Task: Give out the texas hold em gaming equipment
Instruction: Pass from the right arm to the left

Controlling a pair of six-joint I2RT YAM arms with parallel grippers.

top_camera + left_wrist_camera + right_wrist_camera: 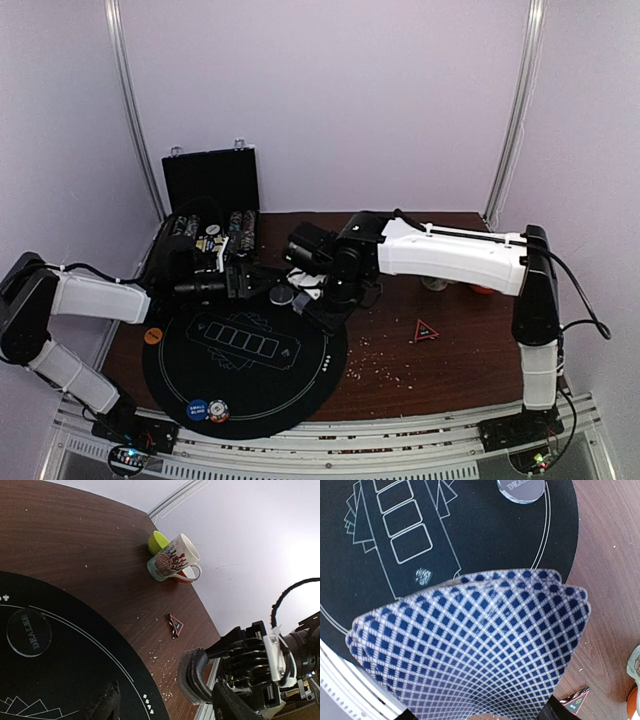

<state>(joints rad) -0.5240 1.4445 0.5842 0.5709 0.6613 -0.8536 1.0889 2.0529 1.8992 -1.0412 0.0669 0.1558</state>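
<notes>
Your left arm (95, 298) reaches rightward, and the left gripper (167, 695) is spread wide. Your right arm (450, 255) stretches leftward, with the right gripper (480, 712) clamped on fanned cards (470, 645). The wrists are near each other.

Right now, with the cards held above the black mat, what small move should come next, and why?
Probably bring the open left gripper to the cards and draw one off. The right gripper holds the stack, bent, above the mat, and the printed card boxes there lie bare.
</notes>
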